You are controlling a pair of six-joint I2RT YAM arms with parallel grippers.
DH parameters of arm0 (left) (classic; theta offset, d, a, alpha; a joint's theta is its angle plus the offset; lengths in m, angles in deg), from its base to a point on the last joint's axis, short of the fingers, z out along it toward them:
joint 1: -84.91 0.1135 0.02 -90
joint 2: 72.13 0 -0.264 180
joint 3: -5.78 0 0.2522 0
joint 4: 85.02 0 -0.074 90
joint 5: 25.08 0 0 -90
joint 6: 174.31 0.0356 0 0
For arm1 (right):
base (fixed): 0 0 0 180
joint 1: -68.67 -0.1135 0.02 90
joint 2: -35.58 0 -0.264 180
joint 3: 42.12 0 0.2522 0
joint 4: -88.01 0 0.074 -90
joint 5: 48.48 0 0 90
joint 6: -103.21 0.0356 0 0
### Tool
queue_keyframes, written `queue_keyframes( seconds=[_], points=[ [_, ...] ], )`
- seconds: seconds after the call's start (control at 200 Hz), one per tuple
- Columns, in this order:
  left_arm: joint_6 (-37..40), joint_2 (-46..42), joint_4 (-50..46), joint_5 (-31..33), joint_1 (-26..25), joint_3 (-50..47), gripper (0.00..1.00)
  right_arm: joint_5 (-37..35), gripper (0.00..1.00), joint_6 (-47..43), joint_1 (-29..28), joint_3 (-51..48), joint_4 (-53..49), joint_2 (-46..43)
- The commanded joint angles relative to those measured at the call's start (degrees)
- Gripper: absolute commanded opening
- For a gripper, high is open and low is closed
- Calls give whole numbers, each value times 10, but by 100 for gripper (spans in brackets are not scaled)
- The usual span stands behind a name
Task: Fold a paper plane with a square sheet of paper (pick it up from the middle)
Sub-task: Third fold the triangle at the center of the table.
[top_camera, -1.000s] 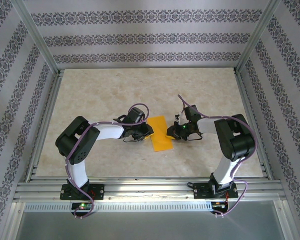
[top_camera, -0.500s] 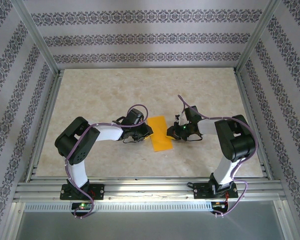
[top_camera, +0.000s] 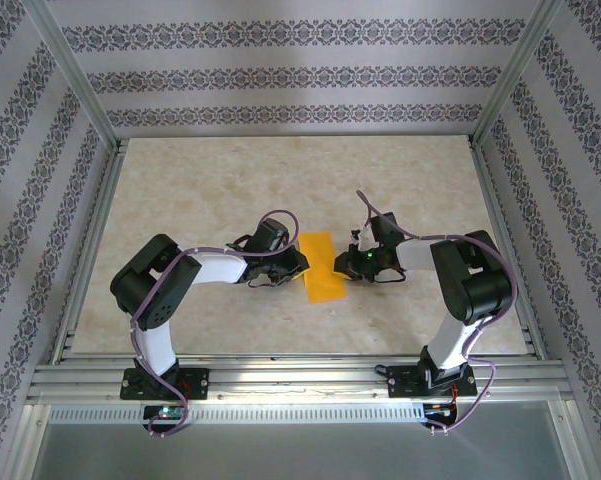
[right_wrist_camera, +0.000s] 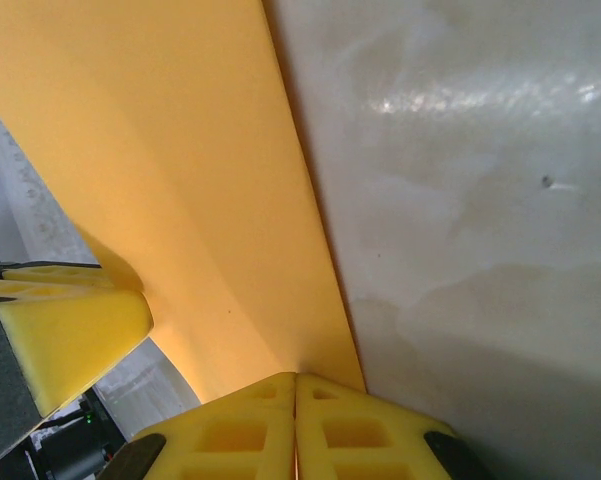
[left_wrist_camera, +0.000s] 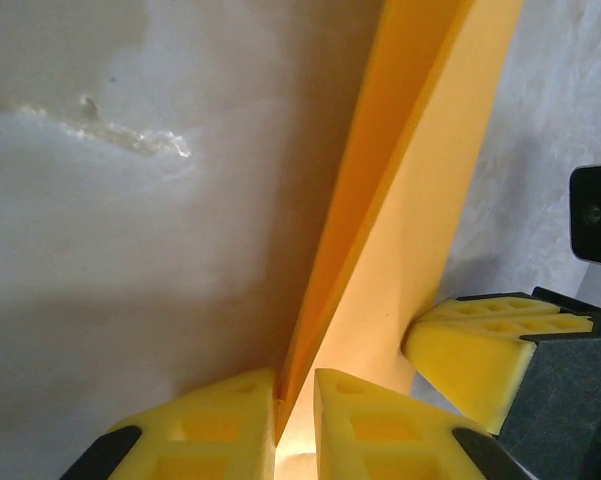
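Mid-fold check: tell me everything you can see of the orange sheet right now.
The square sheet of paper is thin, plain, bright orange and matt. From above it reads as a narrow, slightly slanted strip mid-table between the two arms. The left wrist view shows it doubled along a lengthwise fold, layers gaping a little. The left gripper is still closing on one long side and the right gripper pinches the opposite one, yellow jaws closed on it. It rests on the beige table.

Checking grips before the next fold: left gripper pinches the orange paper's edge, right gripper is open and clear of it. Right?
No. The right gripper is shut on the orange paper, as the right wrist view shows. The left gripper is still closing on its other edge.
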State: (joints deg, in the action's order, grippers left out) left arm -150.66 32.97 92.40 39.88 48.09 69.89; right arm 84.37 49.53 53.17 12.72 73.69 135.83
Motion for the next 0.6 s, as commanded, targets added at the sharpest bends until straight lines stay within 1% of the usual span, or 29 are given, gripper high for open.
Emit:
queue_keyframes(
  seconds=[0.0,0.08,0.15,0.23,0.28,0.345,0.48,0.55,0.595],
  points=[
    [-2,-2,13,-3,-6,-3,16,-56,10,10,5,-28,-80,16],
    [0,-5,9,-2,-6,-3,16,-55,10,11,4,-26,-81,16],
    [2,-6,5,2,-6,0,12,-52,11,11,4,-25,-79,15],
    [4,-10,2,7,-5,0,10,-29,15,8,3,-27,-66,8],
    [3,-15,-4,11,-5,0,6,-19,17,3,3,-27,-63,1],
    [4,-24,-23,19,-4,3,3,-10,20,-3,4,-27,-61,-13],
    [-3,-49,-32,21,4,-5,1,7,26,-9,-2,-31,-48,-68],
    [-15,-62,-28,13,12,-15,1,-11,27,-25,-14,-27,-68,-110],
    [-29,-69,-14,-3,18,-27,1,-35,27,-35,-26,-26,-81,-143]
  ],
)
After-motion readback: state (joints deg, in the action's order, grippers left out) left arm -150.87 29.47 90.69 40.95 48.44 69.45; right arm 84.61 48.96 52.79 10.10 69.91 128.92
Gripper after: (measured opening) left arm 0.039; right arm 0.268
